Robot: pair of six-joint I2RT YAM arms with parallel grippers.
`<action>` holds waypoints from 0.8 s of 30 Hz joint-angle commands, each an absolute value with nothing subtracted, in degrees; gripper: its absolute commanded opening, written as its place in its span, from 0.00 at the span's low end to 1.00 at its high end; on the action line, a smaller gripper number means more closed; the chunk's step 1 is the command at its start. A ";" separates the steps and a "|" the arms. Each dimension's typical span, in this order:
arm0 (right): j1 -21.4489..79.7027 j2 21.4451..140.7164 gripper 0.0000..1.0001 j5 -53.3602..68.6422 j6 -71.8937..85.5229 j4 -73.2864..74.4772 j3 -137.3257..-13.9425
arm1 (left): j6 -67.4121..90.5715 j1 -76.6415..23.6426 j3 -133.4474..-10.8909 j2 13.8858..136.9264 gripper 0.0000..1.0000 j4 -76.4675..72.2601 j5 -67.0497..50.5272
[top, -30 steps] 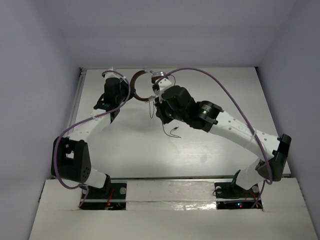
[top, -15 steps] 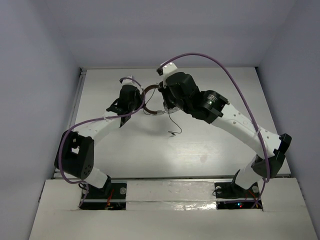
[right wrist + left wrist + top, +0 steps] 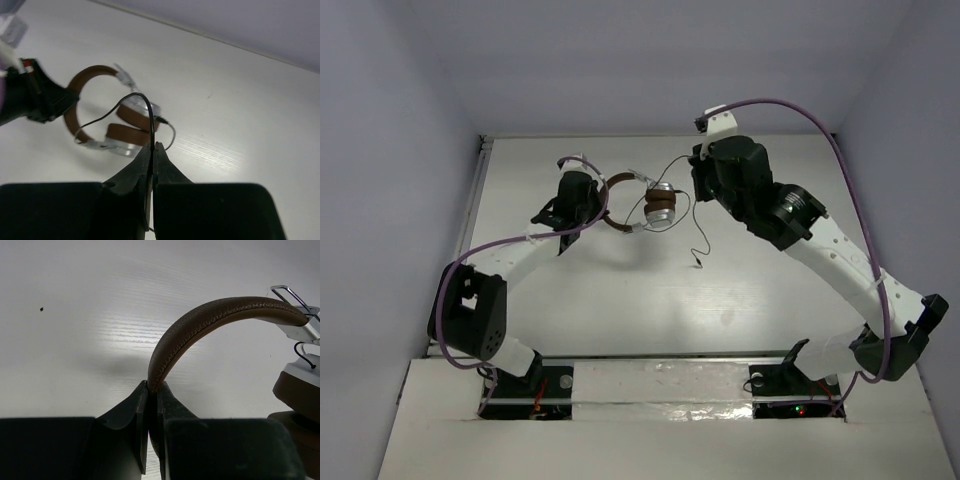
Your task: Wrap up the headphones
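Observation:
The headphones (image 3: 658,208) hang just above the white table at the back middle, their brown ear pads pressed together. My left gripper (image 3: 604,206) is shut on the brown headband (image 3: 215,315), which arches up and right from the fingertips (image 3: 152,387) towards the cups (image 3: 300,390). The thin dark cord (image 3: 688,205) loops from the cups to my right gripper (image 3: 693,188), then drops to the jack plug (image 3: 698,262) near the table. In the right wrist view that gripper (image 3: 154,146) is shut on the cord (image 3: 150,112), with the headphones (image 3: 125,134) beyond and the left gripper (image 3: 45,100) on the headband.
Grey walls close the white table (image 3: 620,300) on three sides, with a raised rail (image 3: 478,190) along its left edge. Thick purple cables (image 3: 790,108) arc over both arms. The arm bases (image 3: 525,385) stand at the near edge.
My right arm has swung right, away from the headphones, drawing the cord out with it. The ear cups now show. The left gripper has moved right and down.

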State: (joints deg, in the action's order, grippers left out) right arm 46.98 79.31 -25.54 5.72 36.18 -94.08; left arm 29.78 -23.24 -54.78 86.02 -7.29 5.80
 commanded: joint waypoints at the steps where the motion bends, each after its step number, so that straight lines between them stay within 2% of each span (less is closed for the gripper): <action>1: 42.55 78.31 0.00 -26.98 4.05 29.36 -91.41 | 29.89 -23.12 -57.48 79.99 0.00 -9.32 4.66; 11: 36.39 82.61 0.00 -20.04 1.93 20.40 -90.97 | 25.93 -23.12 -59.15 76.99 0.00 -5.28 -9.21; 16: 33.49 85.16 0.00 -18.91 2.98 18.20 -91.76 | 25.75 -23.12 -58.71 74.28 0.00 -2.82 -9.76; 24: 28.48 84.64 0.00 -12.84 8.52 10.55 -83.07 | 26.89 -20.13 -61.69 70.49 0.00 -2.81 -16.08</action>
State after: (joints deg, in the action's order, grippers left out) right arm 29.52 85.84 -16.27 6.02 17.19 -85.41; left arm 25.56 -21.34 -56.97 73.91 1.06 -10.90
